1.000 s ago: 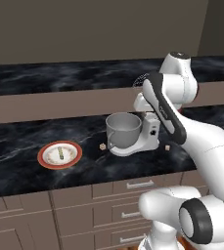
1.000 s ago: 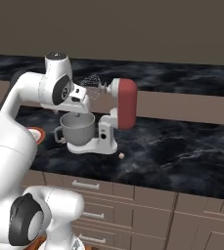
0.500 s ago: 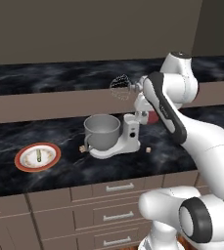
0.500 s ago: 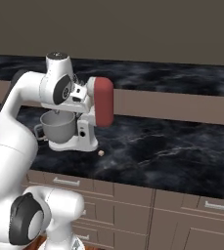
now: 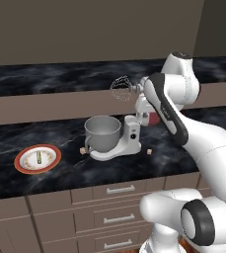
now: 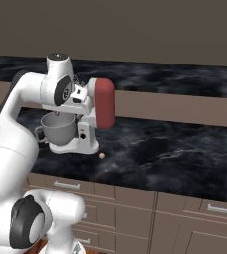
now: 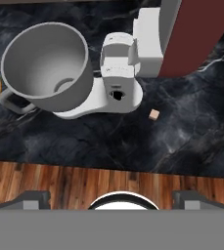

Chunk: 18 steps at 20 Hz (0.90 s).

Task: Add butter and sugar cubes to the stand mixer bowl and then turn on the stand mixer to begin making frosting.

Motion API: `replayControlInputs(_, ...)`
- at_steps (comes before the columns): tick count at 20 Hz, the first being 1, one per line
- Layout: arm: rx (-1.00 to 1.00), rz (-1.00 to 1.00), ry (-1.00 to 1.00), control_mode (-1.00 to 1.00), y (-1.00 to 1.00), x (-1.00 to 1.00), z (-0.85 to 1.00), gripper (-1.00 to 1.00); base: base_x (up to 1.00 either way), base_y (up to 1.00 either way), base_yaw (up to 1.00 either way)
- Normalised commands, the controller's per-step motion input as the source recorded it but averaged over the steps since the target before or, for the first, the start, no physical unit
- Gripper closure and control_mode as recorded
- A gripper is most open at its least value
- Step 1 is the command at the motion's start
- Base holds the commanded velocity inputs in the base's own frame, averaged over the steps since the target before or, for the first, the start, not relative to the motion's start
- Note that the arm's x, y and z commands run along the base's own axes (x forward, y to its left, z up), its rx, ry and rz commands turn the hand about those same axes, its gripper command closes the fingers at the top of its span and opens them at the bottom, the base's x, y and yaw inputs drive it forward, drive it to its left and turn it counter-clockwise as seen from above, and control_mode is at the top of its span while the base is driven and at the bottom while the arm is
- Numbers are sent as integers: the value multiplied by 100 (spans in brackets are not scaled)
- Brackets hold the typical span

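Note:
The stand mixer (image 5: 132,133) stands on the dark counter, its dark red head (image 6: 104,103) tilted up and the wire whisk (image 5: 120,89) raised. The grey stand mixer bowl (image 7: 45,63) sits on the mixer's white base and looks empty; the bowl (image 5: 103,131) shows left of the mixer post. One sugar cube (image 7: 154,114) lies on the counter right of the base, another sugar cube (image 5: 82,150) left of the bowl. The butter (image 5: 38,158) lies on the orange-rimmed plate (image 5: 20,163). My gripper (image 7: 111,199) hangs high above the mixer, open and holding nothing.
The counter (image 5: 193,148) is black marble with a raised back ledge (image 5: 45,106) behind the mixer. Drawers (image 5: 119,190) run below the front edge. My own arm (image 5: 173,113) crosses in front of the mixer head in the left base view.
The whole picture slid left between a second ago and half a second ago, so the base moved right; since then it has held still. The arm keeps its pose and the gripper stays open.

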Motion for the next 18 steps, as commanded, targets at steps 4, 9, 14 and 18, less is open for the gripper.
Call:
replayControlInputs(4, -1, 0, 0, -100, 0, -13, 0, -100, 0, 0, 0)
replayControlInputs(9, -11, -6, 0, -100, 1, -34, -5, -100, 0, 0, 0)
replayControlInputs(14, -12, -10, 0, -100, -9, -10, -32, -100, 0, 0, 0)
replayControlInputs(18, -3, -6, 0, -100, -24, 0, -40, -100, 0, 0, 0)
